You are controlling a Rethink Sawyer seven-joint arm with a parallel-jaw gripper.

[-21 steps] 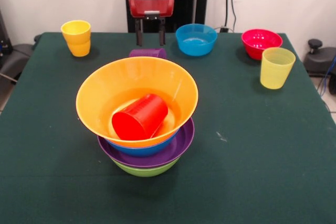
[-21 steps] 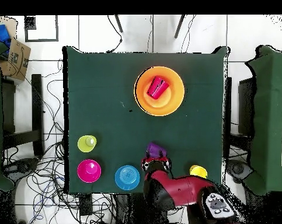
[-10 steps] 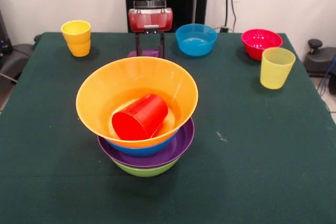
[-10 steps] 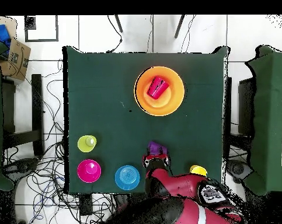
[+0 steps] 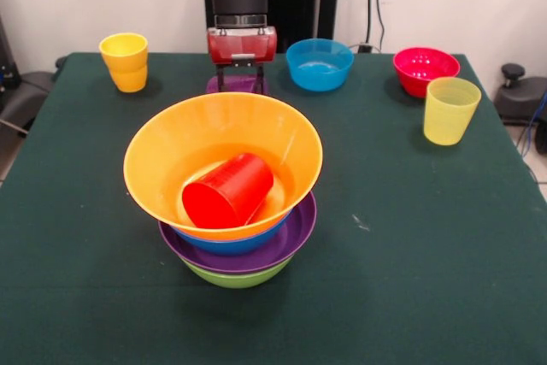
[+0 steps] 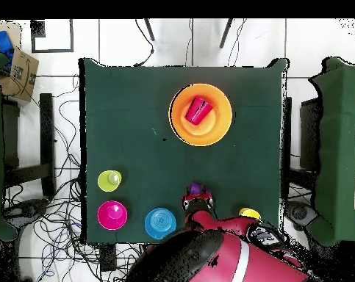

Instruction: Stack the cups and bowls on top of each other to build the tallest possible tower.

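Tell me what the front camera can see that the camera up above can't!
Only the front view shows the tower's layers: green bowl at the bottom, purple bowl, blue bowl, under the orange bowl. It also shows the gripper standing down around the purple cup.

Only the overhead view shows the whole table and the cables on the floor; there the arm hides most of the orange-yellow cup.

Both show the red cup lying on its side in the orange bowl, the pale yellow cup, and the small blue bowl and red-pink bowl.

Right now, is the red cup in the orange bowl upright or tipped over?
Tipped over. The red cup lies on its side inside the orange bowl, its bottom facing the camera.
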